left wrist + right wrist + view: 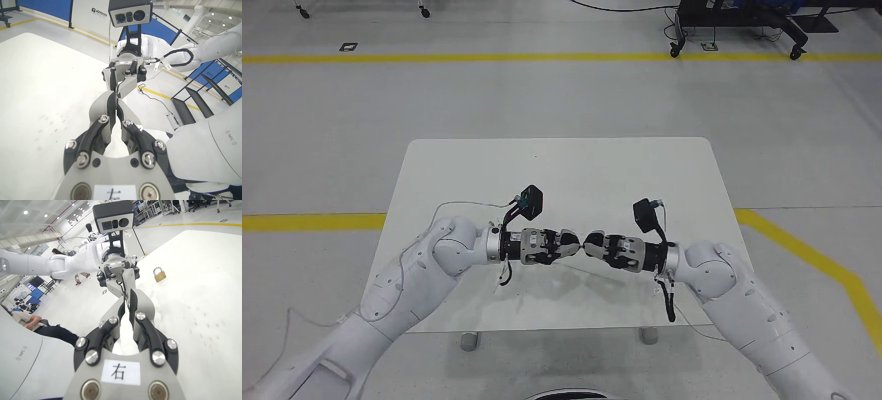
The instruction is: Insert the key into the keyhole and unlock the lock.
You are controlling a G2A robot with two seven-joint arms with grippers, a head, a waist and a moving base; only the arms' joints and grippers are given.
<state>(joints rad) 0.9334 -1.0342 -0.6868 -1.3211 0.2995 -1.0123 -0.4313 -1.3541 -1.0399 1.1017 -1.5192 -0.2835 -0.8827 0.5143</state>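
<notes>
My 2 grippers meet tip to tip above the table (662, 170). My right gripper (128, 296) is pinched nearly closed on a thin metal sliver I take for the key (128, 303). My left gripper (116, 100) clamps the same piece from the opposite end, seemingly a handover for a better hold. Beyond, the brass padlock (159, 274) lies on the table, shackle closed, well apart and unheld. My left gripper sits close beside the line toward it.

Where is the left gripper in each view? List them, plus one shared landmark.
Top view: left gripper, tip to tip with the right gripper.
Left wrist view: left gripper, the near one.
Right wrist view: left gripper, the far one.
Shared landmark: the white table under both.
</notes>
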